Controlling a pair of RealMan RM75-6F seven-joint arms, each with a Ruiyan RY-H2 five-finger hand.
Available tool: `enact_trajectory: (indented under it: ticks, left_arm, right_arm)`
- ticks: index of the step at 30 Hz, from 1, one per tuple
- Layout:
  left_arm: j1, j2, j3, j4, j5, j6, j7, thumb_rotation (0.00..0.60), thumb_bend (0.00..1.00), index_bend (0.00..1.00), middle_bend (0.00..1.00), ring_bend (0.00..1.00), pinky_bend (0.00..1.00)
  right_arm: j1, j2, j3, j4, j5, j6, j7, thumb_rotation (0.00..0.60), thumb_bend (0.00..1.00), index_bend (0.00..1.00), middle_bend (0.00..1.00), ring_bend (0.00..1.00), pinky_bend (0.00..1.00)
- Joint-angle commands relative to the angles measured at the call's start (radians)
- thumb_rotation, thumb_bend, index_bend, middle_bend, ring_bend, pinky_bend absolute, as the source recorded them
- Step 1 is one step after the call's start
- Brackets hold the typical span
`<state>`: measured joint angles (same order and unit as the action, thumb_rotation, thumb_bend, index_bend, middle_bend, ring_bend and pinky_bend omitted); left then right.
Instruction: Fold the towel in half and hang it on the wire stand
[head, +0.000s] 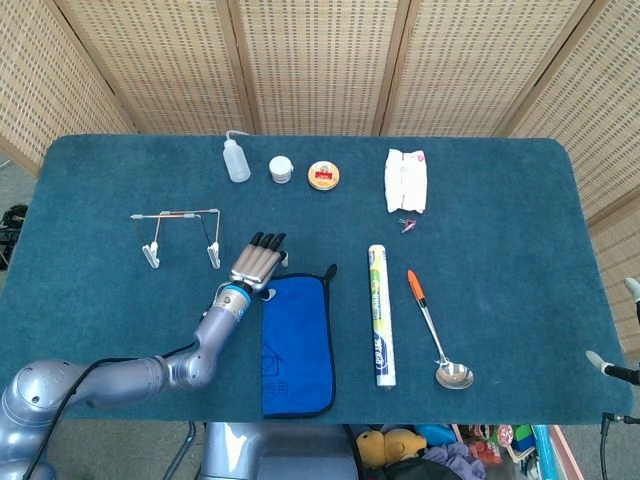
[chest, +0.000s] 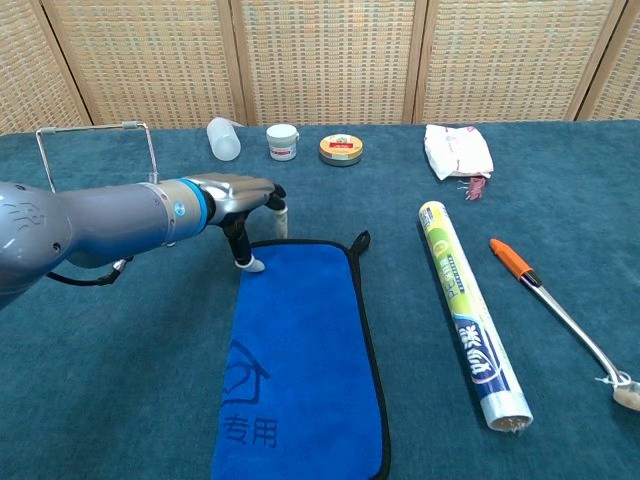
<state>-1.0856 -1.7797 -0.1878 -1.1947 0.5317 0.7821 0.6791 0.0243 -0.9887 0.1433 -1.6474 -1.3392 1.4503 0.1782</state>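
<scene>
A: Towel (head: 297, 343) lies flat and folded in half lengthwise near the front edge of the table (head: 500, 260), long axis running 12 to 6 o'clock. Wire stand (head: 178, 236) sits at about 10 o'clock from it, apart from it.

B: Left hand (head: 258, 262)?

A: Over the towel's far left corner, palm down. In the chest view the fingers (chest: 243, 247) are apart, one tip touching the cloth edge; nothing is held. Right hand is partly visible at the right edge of the head view.

B: Risks?

A: My judgement: a pinch taken this close to the hem may catch only the black binding, so the corner slips out mid-fold. One-handed lifting would likely skew the fold. The stand looks light; a dragged towel could tip it.
</scene>
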Motion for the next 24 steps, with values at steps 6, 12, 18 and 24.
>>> enact_trajectory:
  ticks: [6, 12, 18, 24]
  left_arm:
    - [-0.008, 0.002, 0.007, -0.005, -0.025, -0.005, 0.002, 0.600, 0.30, 0.35, 0.00, 0.00, 0.00]
    - [-0.010, -0.001, 0.015, -0.005, -0.038, -0.008, 0.002, 0.600, 0.30, 0.37, 0.00, 0.00, 0.00]
    - [-0.012, 0.008, 0.019, -0.023, -0.056, -0.002, 0.002, 0.600, 0.30, 0.50, 0.00, 0.00, 0.00]
    - [-0.015, 0.015, 0.028, -0.037, -0.065, 0.006, 0.009, 0.600, 0.30, 0.51, 0.00, 0.00, 0.00]
  right_arm:
    - [0.001, 0.000, 0.000, -0.001, -0.001, -0.001, 0.000, 0.600, 0.00, 0.00, 0.00, 0.00, 0.00]
    - [0.000, 0.001, -0.001, -0.002, -0.003, 0.001, 0.000, 0.600, 0.00, 0.00, 0.00, 0.00, 0.00]
    - [0.000, 0.002, -0.002, -0.003, -0.005, 0.002, 0.002, 0.600, 0.00, 0.00, 0.00, 0.00, 0.00]
    - [-0.001, 0.002, -0.002, -0.004, -0.007, 0.006, 0.003, 0.600, 0.00, 0.00, 0.00, 0.00, 0.00]
